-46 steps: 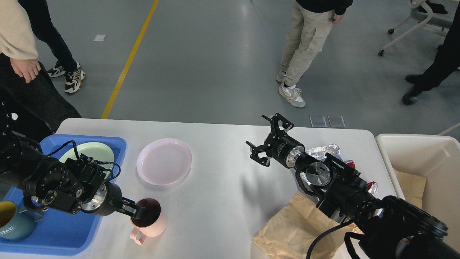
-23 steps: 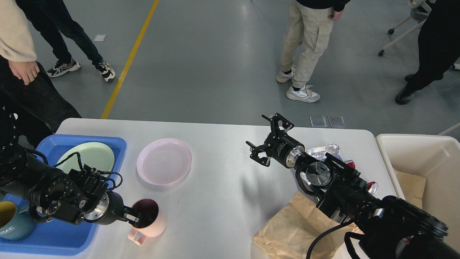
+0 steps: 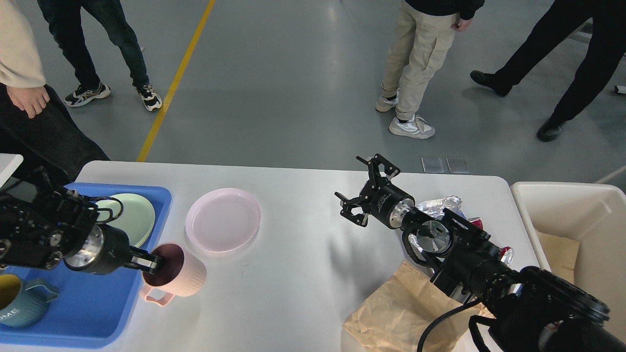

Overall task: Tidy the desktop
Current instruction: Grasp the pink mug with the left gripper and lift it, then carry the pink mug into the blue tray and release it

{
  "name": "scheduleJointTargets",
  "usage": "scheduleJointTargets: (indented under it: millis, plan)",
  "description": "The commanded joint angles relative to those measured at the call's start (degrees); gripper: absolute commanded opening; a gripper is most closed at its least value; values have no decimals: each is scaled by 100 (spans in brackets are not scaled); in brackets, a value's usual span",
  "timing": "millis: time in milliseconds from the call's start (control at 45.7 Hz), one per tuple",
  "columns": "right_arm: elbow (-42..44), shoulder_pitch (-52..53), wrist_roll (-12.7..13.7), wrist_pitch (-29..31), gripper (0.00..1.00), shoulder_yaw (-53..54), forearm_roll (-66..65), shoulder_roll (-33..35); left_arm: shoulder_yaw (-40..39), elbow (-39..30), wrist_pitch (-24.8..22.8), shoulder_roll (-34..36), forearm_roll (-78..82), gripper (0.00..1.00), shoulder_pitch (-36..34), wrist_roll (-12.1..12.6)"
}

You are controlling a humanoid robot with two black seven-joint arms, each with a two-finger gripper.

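The white desktop (image 3: 293, 254) fills the lower view. My left gripper (image 3: 152, 264) is shut on the rim of a pink mug (image 3: 178, 276). The mug is tilted and held just above the right edge of the blue tray (image 3: 88, 318). A pink plate (image 3: 222, 219) lies on the desktop beside the tray. A light green plate (image 3: 129, 217) and a teal mug (image 3: 19, 300) are in the tray. My right gripper (image 3: 364, 188) is open and empty above the middle of the desktop.
A brown paper bag (image 3: 406, 313), crumpled foil (image 3: 440, 204) and red items (image 3: 503, 252) lie at the right under my right arm. A cream bin (image 3: 577, 230) stands past the right edge. People stand behind the table.
My left gripper has lifted the pink mug and carried it left toward the blue tray, tilting it. The right arm has not moved. People behind have walked.
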State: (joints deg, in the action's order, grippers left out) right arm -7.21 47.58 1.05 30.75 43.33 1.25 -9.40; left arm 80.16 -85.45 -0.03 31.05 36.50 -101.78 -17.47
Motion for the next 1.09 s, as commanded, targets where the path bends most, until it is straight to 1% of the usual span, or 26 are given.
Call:
scheduleJointTargets:
  millis: [0,44,131,197,263,350,372,416,504,569,657,744,810,876,985,1073]
  plan:
    - [0,-3,-8,1,100,0,-1,0,167,-7,-1067,902,480,0,-974,-397]
    - [0,-3,1,-8,100,0,-1,0,228,2,-1463,1183,586,0,-1343,-572]
    - [0,6,1,-8,100,0,-1,0,439,168,-2298,1518,849,0,-2072,-906]
    - [0,-3,1,1,100,0,-1,0,641,335,-2685,1676,1139,0,-2451,-1109]
    - [0,6,1,1,100,0,-1,0,861,467,-2704,1773,1412,0,-2575,-1276]
    - [0,6,1,1,100,0,-1,0,1063,704,-2485,1765,1474,0,-2488,-1268]
    - [0,-3,1,1,100,0,-1,0,1098,783,-2371,1764,1474,0,-2391,-1250]
    - [0,6,-8,1,100,0,7,0,1081,968,-2073,1764,1456,0,-1980,-1206]
    - [0,-3,1,1,100,0,-1,0,976,1600,-1317,1738,1307,0,-811,-1180]
    - [0,6,1,1,100,0,-1,0,713,2110,-965,1703,1070,0,67,-1127]
    - [0,6,1,1,100,0,-1,0,195,2681,-858,1606,894,0,1140,-1092]
    - [0,6,1,1,100,0,7,0,-368,3218,-858,1554,876,0,1906,-1039]
    - [0,-3,1,1,100,0,-1,0,-728,3429,-858,1553,876,0,2319,-995]
    - [0,6,1,1,100,0,-1,0,-975,3465,-858,1545,876,0,2557,-969]
    - [0,6,1,1,100,0,-1,0,-1055,3456,-823,1422,885,0,2689,-855]
    - [0,6,1,1,100,0,-1,0,-1063,3430,-797,1299,876,0,2812,-855]
